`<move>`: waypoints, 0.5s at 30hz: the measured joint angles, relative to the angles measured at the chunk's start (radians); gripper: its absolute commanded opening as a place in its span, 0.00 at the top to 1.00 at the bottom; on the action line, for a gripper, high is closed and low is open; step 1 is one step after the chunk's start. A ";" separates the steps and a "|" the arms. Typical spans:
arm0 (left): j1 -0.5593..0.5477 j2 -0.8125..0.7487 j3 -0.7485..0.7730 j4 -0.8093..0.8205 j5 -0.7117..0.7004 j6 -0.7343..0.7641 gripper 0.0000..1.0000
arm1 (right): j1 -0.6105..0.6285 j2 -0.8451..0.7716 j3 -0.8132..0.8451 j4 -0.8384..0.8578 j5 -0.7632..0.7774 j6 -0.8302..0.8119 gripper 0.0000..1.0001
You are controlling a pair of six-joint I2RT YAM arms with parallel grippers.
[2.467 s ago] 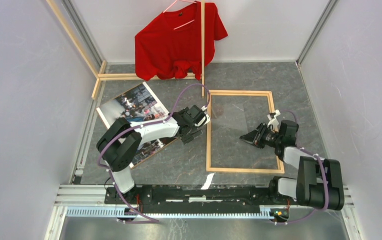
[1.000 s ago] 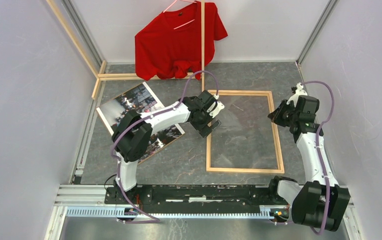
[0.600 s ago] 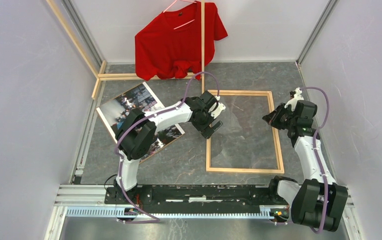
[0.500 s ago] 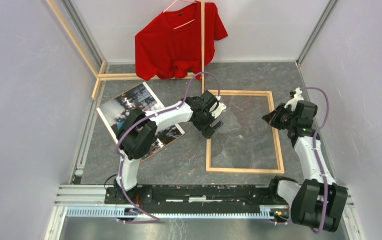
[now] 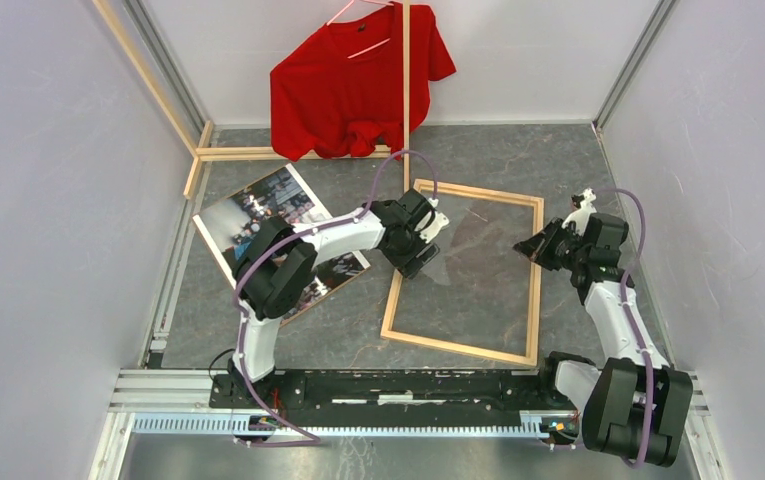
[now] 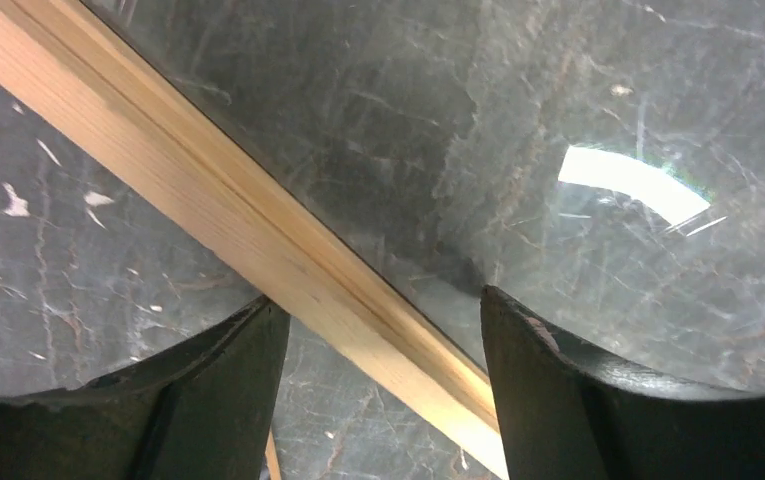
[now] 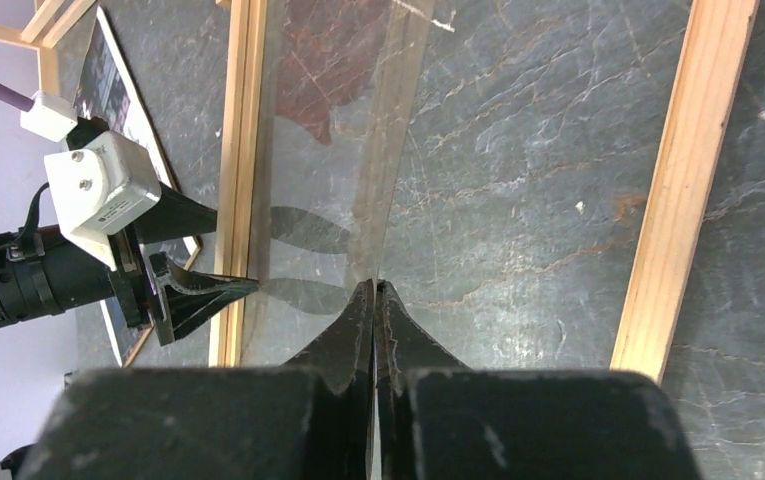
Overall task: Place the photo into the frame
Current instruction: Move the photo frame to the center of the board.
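Note:
The frame (image 5: 536,290), thin light wood with a clear pane, lies askew on the dark table, its near end swung to the left. My left gripper (image 5: 415,262) is open and straddles the frame's left rail (image 6: 208,200). The rail runs aslant between the fingers, one finger outside on the table side, the other over the pane. My right gripper (image 5: 520,247) is shut, tips (image 7: 374,284) well above the pane just inside the right rail (image 7: 683,170); I cannot tell whether anything is pinched. The photo (image 5: 263,210) lies picture side up left of the frame, partly under the left arm.
A red T-shirt (image 5: 358,80) hangs on the back wall. Loose wood slats (image 5: 258,153) lie at the back left, and one slat (image 5: 405,90) stands upright in front of the shirt. Walls close in on both sides.
The frame has swung round, its near end sliding left. My left gripper's jaws have narrowed around the left rail. My right gripper has moved higher over the pane.

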 measured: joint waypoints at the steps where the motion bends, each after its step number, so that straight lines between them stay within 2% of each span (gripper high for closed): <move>1: 0.000 -0.006 -0.012 0.008 -0.010 -0.001 0.27 | 0.000 0.000 -0.005 0.000 -0.005 0.005 1.00; 7: 0.000 -0.091 -0.132 0.029 -0.005 0.000 0.31 | 0.043 -0.002 -0.023 0.037 -0.011 0.030 1.00; 15: -0.003 -0.201 -0.270 0.013 0.089 0.000 0.36 | 0.147 0.000 -0.025 0.067 0.020 0.042 1.00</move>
